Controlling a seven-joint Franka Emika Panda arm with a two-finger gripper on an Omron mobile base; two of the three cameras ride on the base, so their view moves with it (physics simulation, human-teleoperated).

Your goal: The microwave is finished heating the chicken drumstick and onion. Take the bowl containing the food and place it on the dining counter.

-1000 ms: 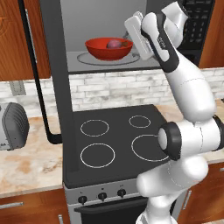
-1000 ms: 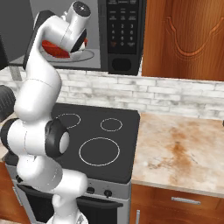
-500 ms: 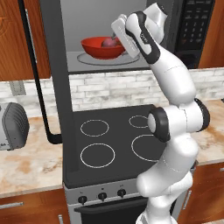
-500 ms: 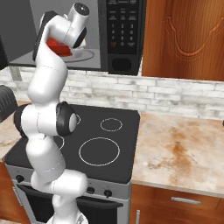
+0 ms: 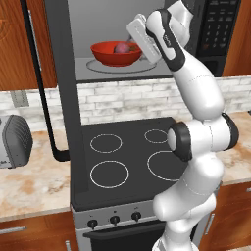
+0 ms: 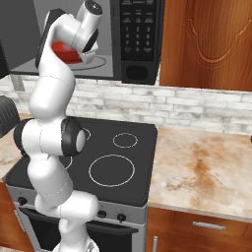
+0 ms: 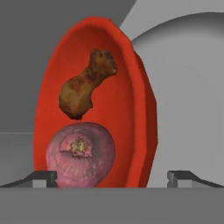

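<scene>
The microwave (image 5: 215, 29) stands open, its door (image 5: 61, 73) swung out to the left. Inside, the red bowl (image 5: 113, 55) rests on the round turntable (image 7: 188, 65). The hand view looks into the bowl (image 7: 131, 109): the brown chicken drumstick (image 7: 85, 85) lies at its middle and the pinkish-purple onion (image 7: 81, 153) at its near side. My gripper (image 7: 113, 179) is open, its fingertips (image 7: 41, 178) spread wide on either side of the bowl's near rim and apart from it. From the left base, the gripper (image 5: 138, 45) hangs at the bowl's right edge. The dining counter is out of view.
The black four-ring stovetop (image 5: 127, 157) lies directly below the microwave. The open door's long handle (image 5: 41, 98) hangs down over the counter's left part. A grey toaster (image 5: 12, 142) sits at far left. Marbled countertop (image 6: 197, 167) extends to the stove's right, under a wood cabinet (image 6: 211, 39).
My hand has moved left, deeper into the microwave, and now sits right at the bowl's edge. Bowl and food have moved slightly left.
</scene>
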